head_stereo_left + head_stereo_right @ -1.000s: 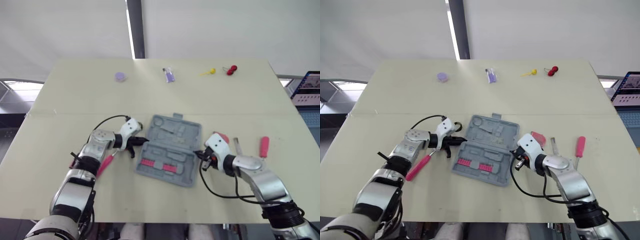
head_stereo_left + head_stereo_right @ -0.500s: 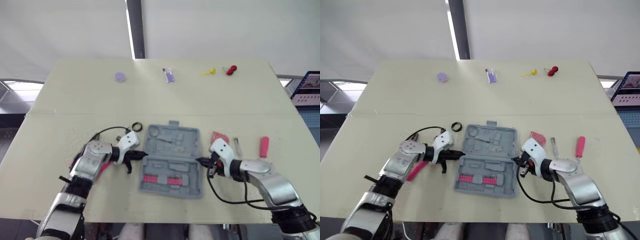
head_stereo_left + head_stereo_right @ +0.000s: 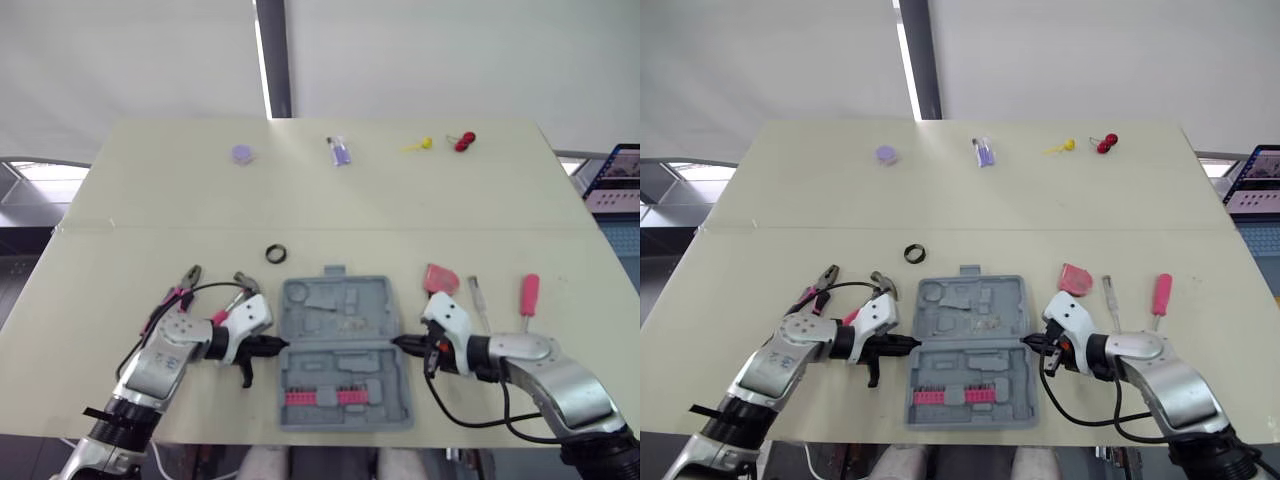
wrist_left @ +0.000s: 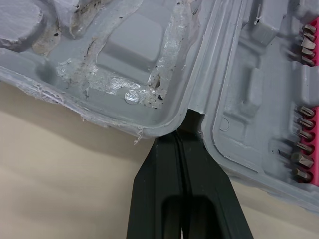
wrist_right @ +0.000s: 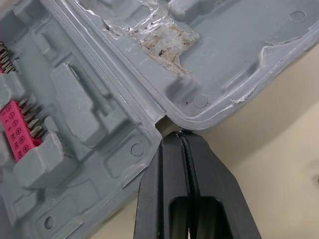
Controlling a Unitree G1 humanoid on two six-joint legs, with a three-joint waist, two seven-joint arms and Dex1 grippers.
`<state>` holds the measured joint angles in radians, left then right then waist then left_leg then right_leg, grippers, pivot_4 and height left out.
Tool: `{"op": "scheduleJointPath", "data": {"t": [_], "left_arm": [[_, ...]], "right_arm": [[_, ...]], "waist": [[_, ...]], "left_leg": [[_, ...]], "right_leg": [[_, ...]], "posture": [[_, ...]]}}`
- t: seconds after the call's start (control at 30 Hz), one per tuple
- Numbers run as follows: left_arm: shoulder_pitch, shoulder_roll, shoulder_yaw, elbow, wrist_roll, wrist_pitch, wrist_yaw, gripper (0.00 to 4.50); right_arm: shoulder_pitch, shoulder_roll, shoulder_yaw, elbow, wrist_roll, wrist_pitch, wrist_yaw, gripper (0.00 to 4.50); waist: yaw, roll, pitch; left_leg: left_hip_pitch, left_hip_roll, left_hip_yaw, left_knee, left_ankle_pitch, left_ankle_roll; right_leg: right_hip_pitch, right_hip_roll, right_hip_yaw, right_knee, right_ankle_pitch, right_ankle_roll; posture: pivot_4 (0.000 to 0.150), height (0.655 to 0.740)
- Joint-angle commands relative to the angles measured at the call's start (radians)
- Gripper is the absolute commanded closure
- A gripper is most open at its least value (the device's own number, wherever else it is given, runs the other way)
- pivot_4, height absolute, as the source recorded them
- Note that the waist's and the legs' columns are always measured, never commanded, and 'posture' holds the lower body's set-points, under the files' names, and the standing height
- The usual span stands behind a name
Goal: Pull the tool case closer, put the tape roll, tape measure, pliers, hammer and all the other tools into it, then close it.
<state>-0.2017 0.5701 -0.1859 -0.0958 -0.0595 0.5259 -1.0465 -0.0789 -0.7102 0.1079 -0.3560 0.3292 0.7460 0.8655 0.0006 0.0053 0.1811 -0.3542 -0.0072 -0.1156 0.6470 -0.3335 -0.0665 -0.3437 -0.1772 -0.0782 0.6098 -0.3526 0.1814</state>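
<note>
A pale table stands before a white wall. Nearest the front edge lies the grey case, open flat at the middle of the table, with a row of pink bits in its near half.

The left gripper points at the case's left side and the right gripper at its right side, both at the hinge line. In the left wrist view the left gripper's fingers are pressed together, with their tip in the notch between the two halves. The right gripper's fingers are likewise pressed together, and their tip sits just at the hinge notch on that side. Neither holds anything between its fingers.

Just beyond the left arm lie the pliers and the hammer, side by side. Right of the case lie the pink tape measure, a small screwdriver and a pink-handled screwdriver.

The black tape roll lies just beyond the case's far left corner.

Along the far edge, well apart from the case, sit a purple disc, a small purple item, a yellow item and a red one.
</note>
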Motion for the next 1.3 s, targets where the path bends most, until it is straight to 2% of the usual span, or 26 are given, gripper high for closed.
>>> {"op": "scheduleJointPath", "data": {"t": [0.03, 0.43, 1.3], "left_arm": [[0.042, 0.004, -0.033, -0.088, -0.044, 0.011, -0.013, 4.48], [0.108, 0.042, -0.051, -0.164, -0.059, 0.034, -0.001, 4.48], [0.170, 0.094, -0.073, -0.177, -0.074, 0.003, 0.005, 4.48]], "right_arm": [[0.014, -0.005, -0.001, -0.079, 0.062, 0.001, 0.042, 4.44], [0.058, -0.052, 0.012, -0.099, 0.081, 0.017, 0.058, 4.44], [0.141, -0.103, 0.032, -0.137, 0.092, 0.028, 0.069, 4.44]], "waist": [[0.000, 0.000, 0.000], [0.004, 0.000, 0.000], [0.020, 0.000, 0.000]], "left_leg": [[0.000, 0.000, 0.000, 0.000, 0.000, 0.000], [0.000, 0.000, 0.000, 0.000, 0.000, 0.001], [0.000, 0.000, 0.001, 0.000, -0.001, 0.001]], "right_leg": [[0.000, 0.000, 0.000, 0.000, 0.000, 0.000], [0.001, 0.000, 0.000, -0.001, 0.000, 0.000], [0.001, 0.000, 0.000, -0.001, 0.000, 0.000]], "posture": [[0.150, 0.7400], [0.150, 0.7400], [0.150, 0.7400]]}}
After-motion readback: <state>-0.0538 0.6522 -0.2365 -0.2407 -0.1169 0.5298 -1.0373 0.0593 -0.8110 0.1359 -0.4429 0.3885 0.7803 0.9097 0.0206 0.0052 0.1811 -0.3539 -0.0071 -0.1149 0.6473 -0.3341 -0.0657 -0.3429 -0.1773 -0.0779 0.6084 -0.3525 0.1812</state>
